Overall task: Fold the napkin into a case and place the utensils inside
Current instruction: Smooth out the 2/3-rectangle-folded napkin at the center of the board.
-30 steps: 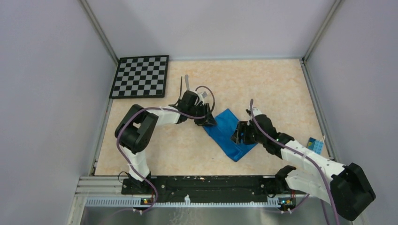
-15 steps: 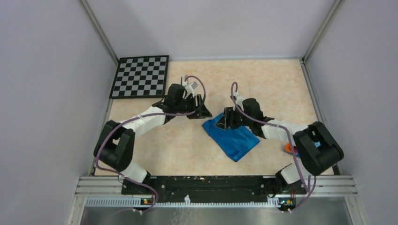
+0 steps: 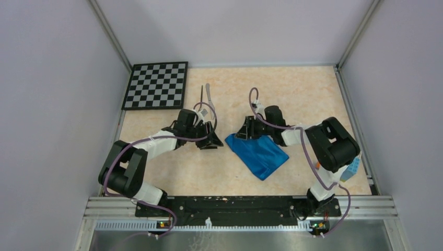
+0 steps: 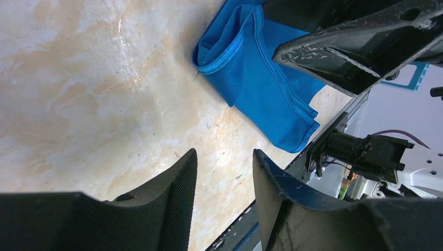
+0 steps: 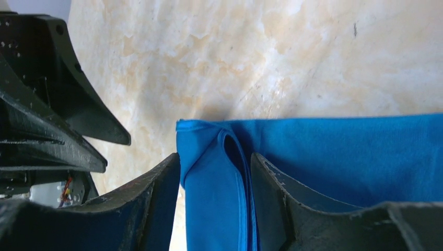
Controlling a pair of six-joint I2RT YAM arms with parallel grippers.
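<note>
the right gripper stands part open, its two dark fingers set either side of the far-left corner of the napkin, so that the hemmed, doubled-over corner of the blue cloth fills the gap between them; whether the pads press on the cloth or only straddle it cannot be told. the left gripper is also part open, with a narrower gap, and it holds nothing: only bare table shows between its fingertips. it hangs low just to the left of the napkin, clear of the cloth and pointing toward that same corner. the napkin lies flat in folded layers, a slanted blue shape running from the corner at the right gripper toward the near right, with its stitched edges stacked along the left side. the fork and the knife lie side by side on the table to the far left of the napkin, well apart from it and beyond the left gripper, neither touched by any finger. the checkerboard lies further left of the napkin again, past the two utensils
</note>
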